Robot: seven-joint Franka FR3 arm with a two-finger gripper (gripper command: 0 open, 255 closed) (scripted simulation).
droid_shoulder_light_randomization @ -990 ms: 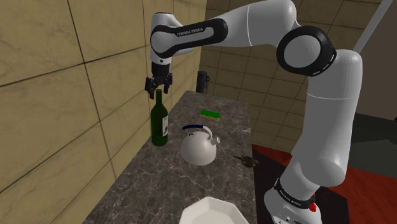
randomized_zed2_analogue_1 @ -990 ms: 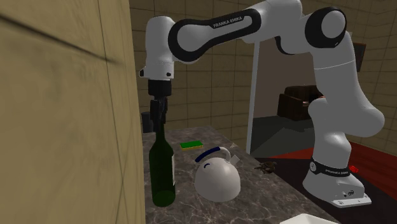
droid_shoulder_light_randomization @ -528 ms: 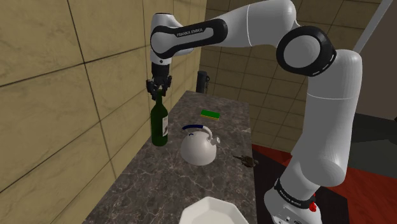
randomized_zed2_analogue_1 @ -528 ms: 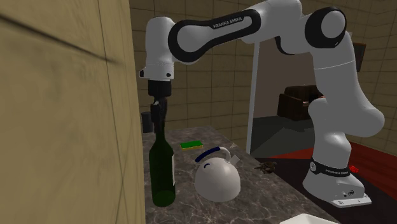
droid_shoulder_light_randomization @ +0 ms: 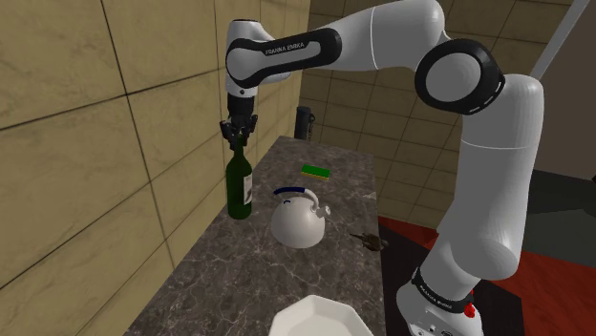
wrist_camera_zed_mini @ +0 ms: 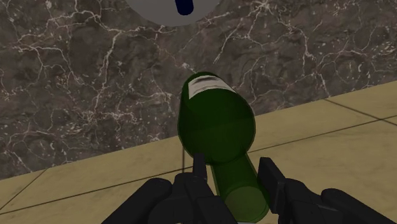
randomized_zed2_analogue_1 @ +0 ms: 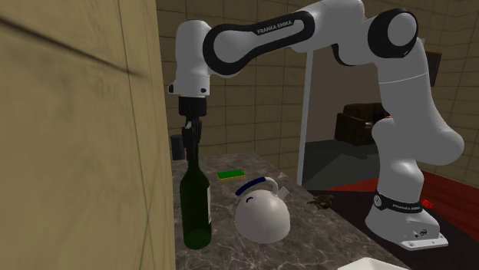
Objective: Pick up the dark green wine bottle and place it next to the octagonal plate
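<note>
The dark green wine bottle [droid_shoulder_light_randomization: 238, 186] stands upright on the dark marble counter [droid_shoulder_light_randomization: 239, 277], close to the tiled wall. My black gripper [droid_shoulder_light_randomization: 239, 136] comes straight down over it and is shut on the bottle's neck. In the wrist view the two fingers [wrist_camera_zed_mini: 267, 175] clasp the neck of the bottle [wrist_camera_zed_mini: 216, 121] from either side. The second exterior view has the gripper [randomized_zed2_analogue_1: 192, 142] on top of the bottle [randomized_zed2_analogue_1: 196, 207]. The white octagonal plate [droid_shoulder_light_randomization: 320, 320] lies at the counter's near end, well away from the bottle; its edge [randomized_zed2_analogue_1: 376, 265] peeks in at the second exterior view's lower right.
A white kettle [droid_shoulder_light_randomization: 298, 218] with a blue handle sits just beside the bottle, toward the counter's open edge. A green sponge [droid_shoulder_light_randomization: 316, 172] lies farther back, a dark cylinder [droid_shoulder_light_randomization: 304, 122] stands at the far end, and a small brown object [droid_shoulder_light_randomization: 371, 240] rests near the counter edge.
The fingers have closed from wide apart onto the bottle's neck. The arm and the bottle have stayed in place.
</note>
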